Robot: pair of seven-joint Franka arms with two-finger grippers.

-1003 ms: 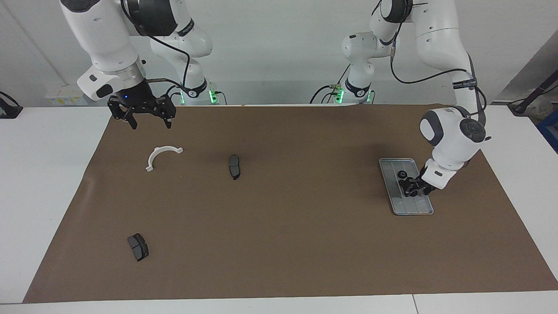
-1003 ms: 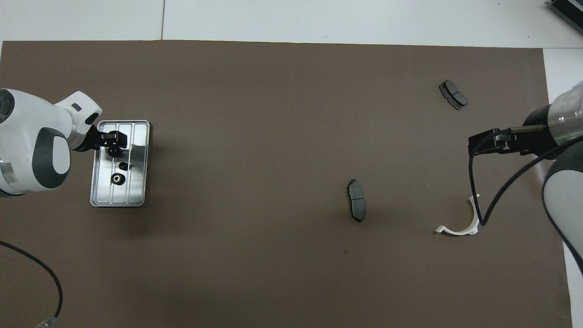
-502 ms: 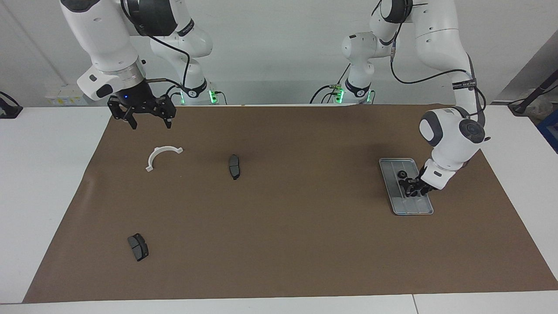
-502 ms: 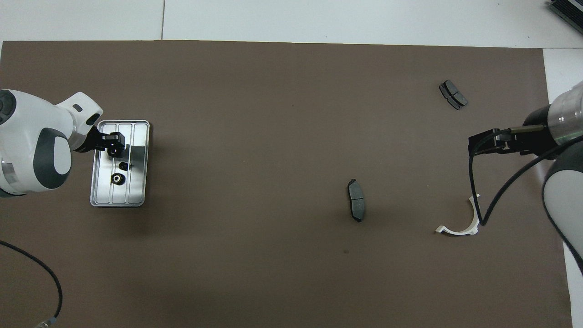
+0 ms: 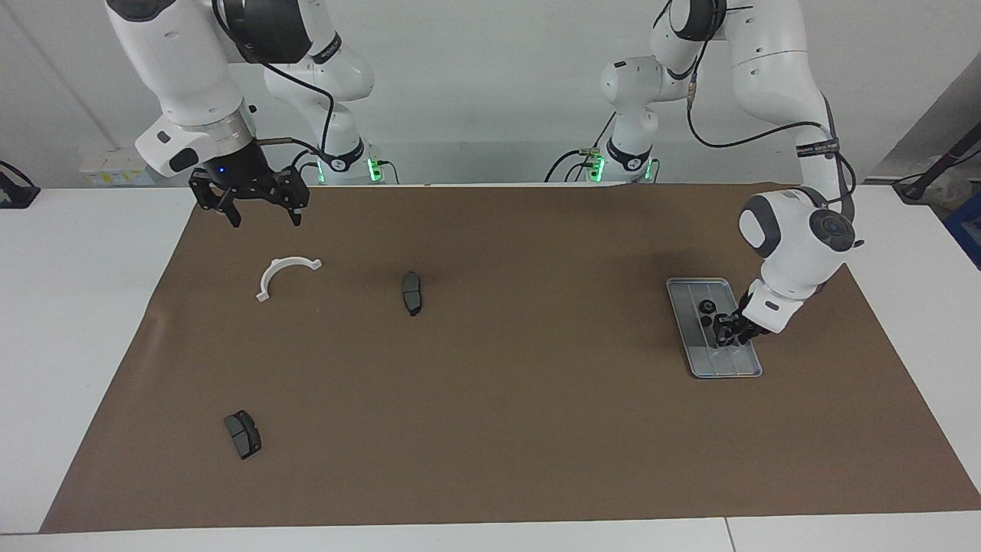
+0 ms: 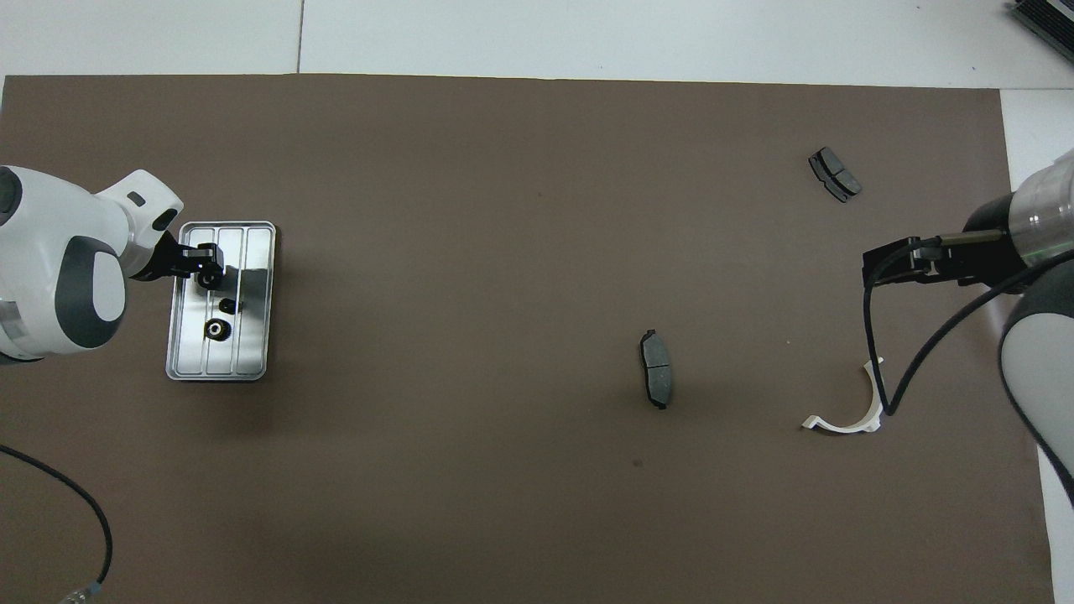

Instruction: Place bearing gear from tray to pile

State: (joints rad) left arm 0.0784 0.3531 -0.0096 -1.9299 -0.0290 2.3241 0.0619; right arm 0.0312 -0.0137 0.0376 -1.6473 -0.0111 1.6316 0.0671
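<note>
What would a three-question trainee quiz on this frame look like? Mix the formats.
1. True or false: the left claw is down at the tray.
2. Which lies farthest from the robots? A) bracket B) a pad C) tray
3. Which claw hangs open over the mat, holding nothing?

Key: 1 true. 2 B. 3 the right claw, at the right arm's end of the table.
</note>
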